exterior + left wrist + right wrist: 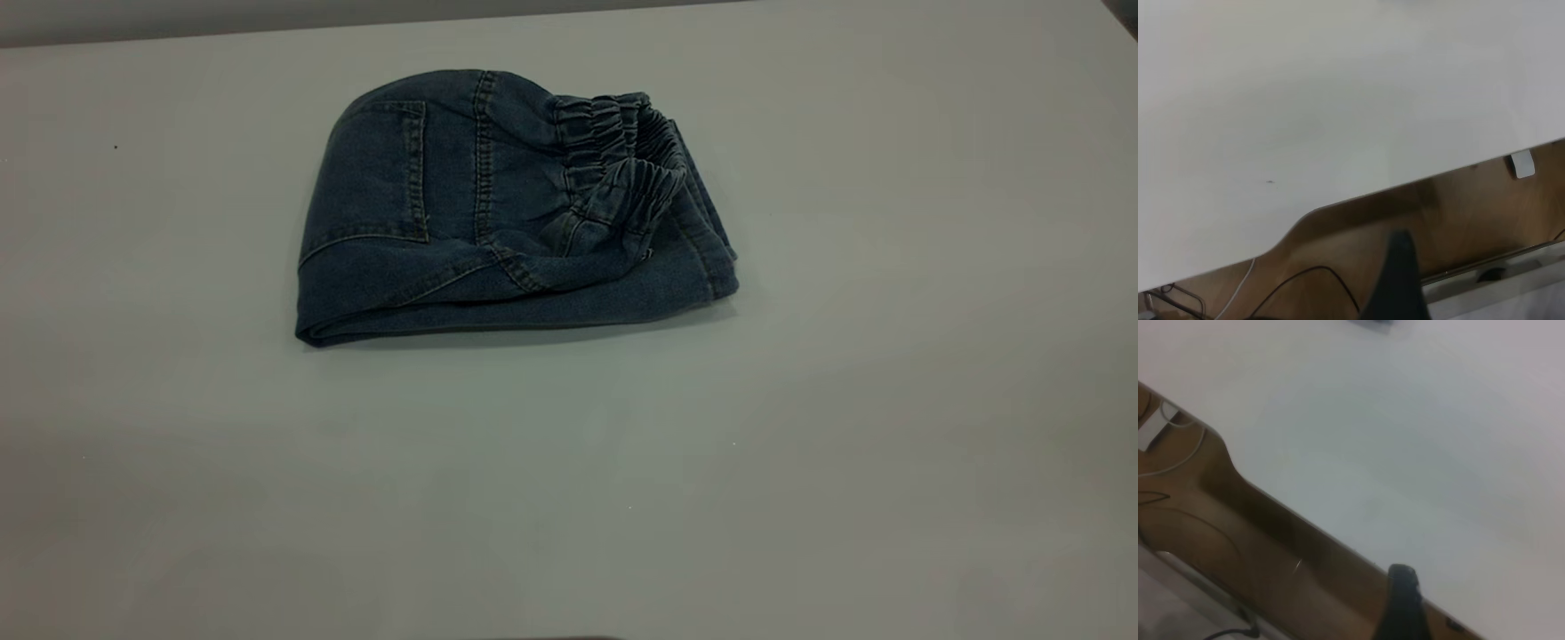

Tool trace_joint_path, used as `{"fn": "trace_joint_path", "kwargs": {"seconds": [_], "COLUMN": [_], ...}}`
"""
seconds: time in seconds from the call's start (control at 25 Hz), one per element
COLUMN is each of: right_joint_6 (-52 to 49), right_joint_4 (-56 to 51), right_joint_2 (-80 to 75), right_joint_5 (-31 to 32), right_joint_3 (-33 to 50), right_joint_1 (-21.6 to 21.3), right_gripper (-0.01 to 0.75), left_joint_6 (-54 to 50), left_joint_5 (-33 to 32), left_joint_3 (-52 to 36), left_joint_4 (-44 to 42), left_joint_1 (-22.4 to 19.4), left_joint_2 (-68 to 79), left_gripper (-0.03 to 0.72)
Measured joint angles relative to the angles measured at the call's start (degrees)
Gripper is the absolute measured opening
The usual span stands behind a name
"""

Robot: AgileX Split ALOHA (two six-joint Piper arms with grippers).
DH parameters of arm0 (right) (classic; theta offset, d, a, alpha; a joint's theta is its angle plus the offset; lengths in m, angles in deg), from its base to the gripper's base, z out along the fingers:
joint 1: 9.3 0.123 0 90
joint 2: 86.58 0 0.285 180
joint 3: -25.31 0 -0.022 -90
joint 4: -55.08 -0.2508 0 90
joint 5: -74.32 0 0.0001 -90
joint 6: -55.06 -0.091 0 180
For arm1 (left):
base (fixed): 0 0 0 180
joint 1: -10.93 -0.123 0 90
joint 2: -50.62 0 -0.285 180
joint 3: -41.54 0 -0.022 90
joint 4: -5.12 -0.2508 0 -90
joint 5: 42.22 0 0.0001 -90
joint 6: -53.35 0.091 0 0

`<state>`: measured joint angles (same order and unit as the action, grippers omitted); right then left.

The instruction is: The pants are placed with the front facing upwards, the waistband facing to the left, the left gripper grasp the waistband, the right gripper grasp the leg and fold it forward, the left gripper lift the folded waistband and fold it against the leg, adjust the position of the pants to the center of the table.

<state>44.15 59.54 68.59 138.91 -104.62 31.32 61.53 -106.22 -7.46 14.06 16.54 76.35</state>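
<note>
The pants lie folded with the waistband on top, both arms away, probably only centering left.

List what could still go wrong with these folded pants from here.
1. The waistband stands puffed up on top of the folded pants, so the top layer may spring back open.
2. The bundle lies toward the far half of the table; nudging it to the centre could drag the layers apart.
3. Both grippers are back at the table's edge, the left gripper and right gripper, so any fix needs a fresh reach.
</note>
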Motion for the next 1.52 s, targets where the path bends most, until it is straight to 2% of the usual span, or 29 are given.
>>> {"fn": "trace_joint_path", "kwargs": {"seconds": [0.24, 0.36, 0.44, 0.68, 0.76, 0.84, 1.08, 1.52], "right_joint_6": [0.0, 0.0, 0.0, 0.1, 0.1, 0.1, 0.1, 0.1], "right_joint_4": [-0.1, -0.4, -0.5, -0.6, -0.6, -0.6, -0.6, -0.6], "right_joint_2": [0.0, 0.0, 0.0, 3.8, 6.6, 9.7, 17.3, 17.7], "right_joint_5": [0.0, 0.0, -0.1, -0.1, -0.1, 0.0, 0.3, 0.3], "right_joint_3": [0.0, 0.0, 0.0, 0.0, 0.0, 0.0, 0.0, 0.0], "right_joint_1": [-0.2, -3.4, -8.0, -28.0, -33.0, -35.9, -37.1, -37.7], "right_gripper": [0.468, 0.468, 0.468, 0.468, 0.468, 0.468, 0.468, 0.468], "left_joint_6": [0.0, 0.0, 0.1, 0.1, 0.1, 0.1, 0.1, 0.1], "left_joint_5": [0.0, 0.0, 0.0, 0.0, 0.0, 0.0, -0.1, -0.7], "left_joint_3": [0.0, 0.0, 0.0, 0.0, 0.0, 0.0, 0.0, 0.0], "left_joint_4": [0.0, 0.0, 0.0, 0.0, 0.0, 0.0, 0.0, 0.0], "left_joint_1": [0.0, -0.3, -1.8, -6.4, -7.2, -7.4, -7.4, -7.4], "left_joint_2": [0.0, -0.1, -0.6, -0.7, -0.7, -0.8, -6.6, -19.0], "left_gripper": [0.559, 0.559, 0.559, 0.559, 0.559, 0.559, 0.559, 0.559]}}
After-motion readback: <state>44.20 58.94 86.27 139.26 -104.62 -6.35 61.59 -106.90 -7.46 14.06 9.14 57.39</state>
